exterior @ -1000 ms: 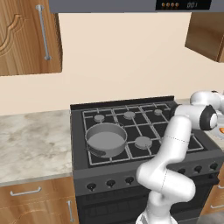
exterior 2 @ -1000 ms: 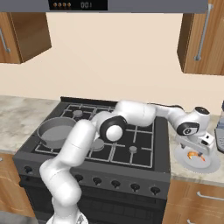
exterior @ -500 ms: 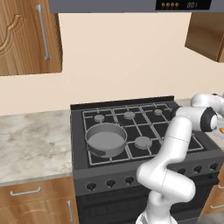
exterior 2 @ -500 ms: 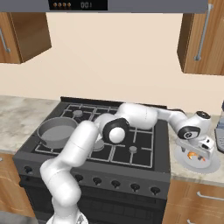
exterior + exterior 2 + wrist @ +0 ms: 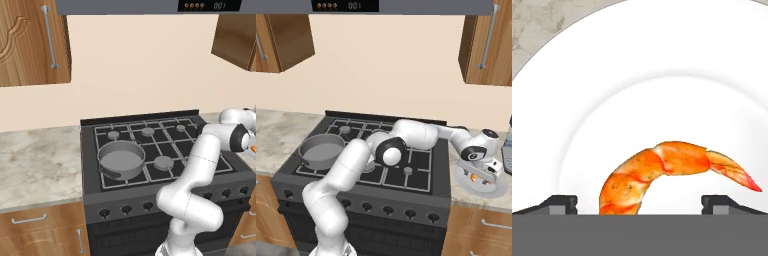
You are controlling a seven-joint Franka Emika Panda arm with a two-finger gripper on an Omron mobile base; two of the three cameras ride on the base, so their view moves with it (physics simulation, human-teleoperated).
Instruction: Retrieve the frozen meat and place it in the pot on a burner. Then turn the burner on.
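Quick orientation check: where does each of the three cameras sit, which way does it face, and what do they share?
Left base view: behind the arm's left, looking forward and down at the stove and pot; arm rises lower right.
Right base view: behind its right, same stove, plus the plate; arm rises lower left, gripper over the plate.
Hand view: looks along the fingers at the frozen meat on the plate.
Shared: both base views show stove and pot.

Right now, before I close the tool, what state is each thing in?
frozen meat: lying loose on the plate, between the tool's fingertips, not gripped.
tool: open, low over the plate, fingertips on either side of the meat.
plate: on the counter right of the stove, holding the meat.
pot: upright and empty on the front left burner.
burners: no flame visible.
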